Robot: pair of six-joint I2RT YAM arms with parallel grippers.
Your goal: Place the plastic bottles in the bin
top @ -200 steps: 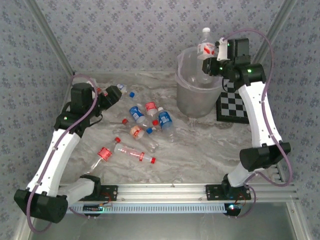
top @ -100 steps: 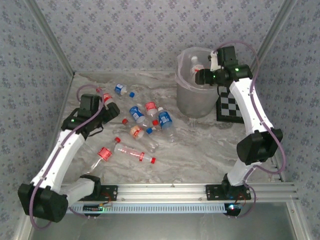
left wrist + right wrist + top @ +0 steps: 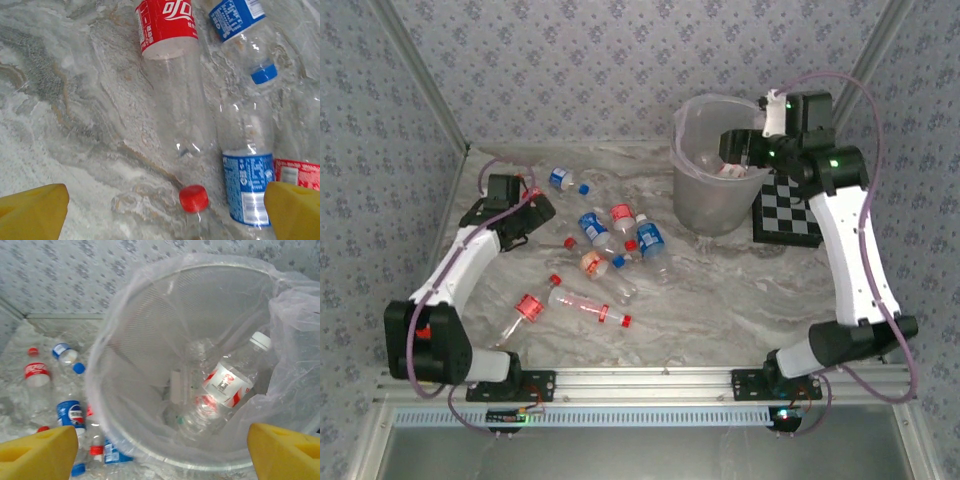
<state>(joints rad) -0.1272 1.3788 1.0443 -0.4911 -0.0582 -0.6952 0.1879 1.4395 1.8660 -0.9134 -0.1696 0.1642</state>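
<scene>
Spread right gripper (image 3: 160,452) over bin (image 3: 150,320) rim; white-capped bottle (image 3: 227,382) lies inside.

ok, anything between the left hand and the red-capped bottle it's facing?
Nothing visible. The left hand is open and the red-capped bottle lies just ahead, base nearest. A blue-label bottle lies close alongside it, in front of one finger, and might get caught.

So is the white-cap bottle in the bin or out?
In. The white-cap bottle lies tilted inside the bin, well below its rim, resting on other clear bottles at the bottom.
</scene>
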